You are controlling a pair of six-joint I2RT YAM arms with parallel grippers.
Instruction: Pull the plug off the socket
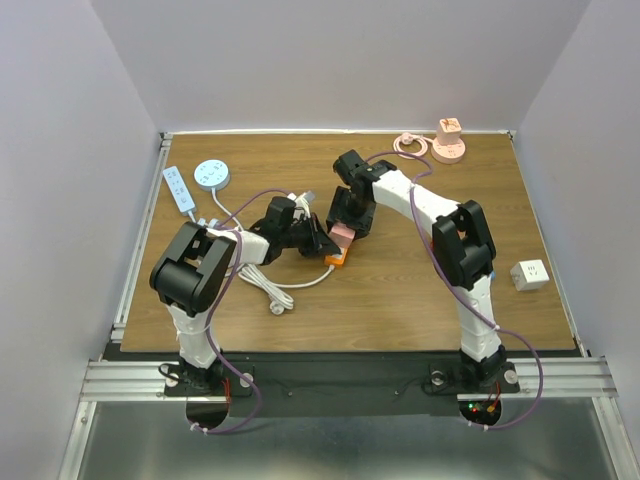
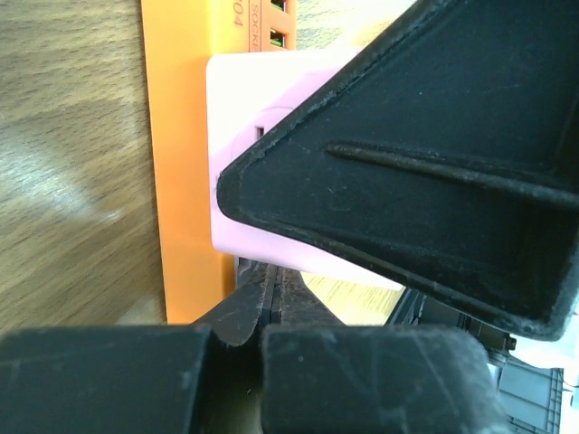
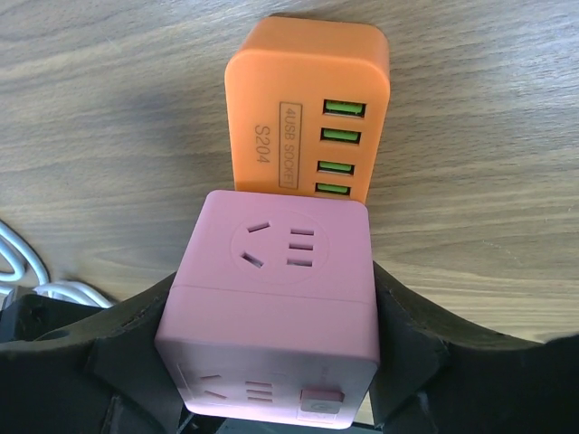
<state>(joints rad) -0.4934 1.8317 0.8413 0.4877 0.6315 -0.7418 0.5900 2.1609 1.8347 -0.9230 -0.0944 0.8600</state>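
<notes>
My R gripper clamps the pink plug cube by two side faces, fingers spread just the cube's width, mid-table. The orange socket strip sits under the cube, reaching out from beneath it and touching the cube. The cube sits on top of the strip, so the pull has to go up, away from the strip.

From the top cam the strip end points toward the near edge and a bit to the L, so my L gripper is the nearer one. L fingers look pressed together w/ nothing seen btwn them, tips just by the spot where strip meets cube; I judge no grip on the strip yet.

Hidden: the pins and the joint. A black finger of the other arm blocks most of the L wrist view. Can't tell if the strip rests on the table or hangs just above it.
</notes>
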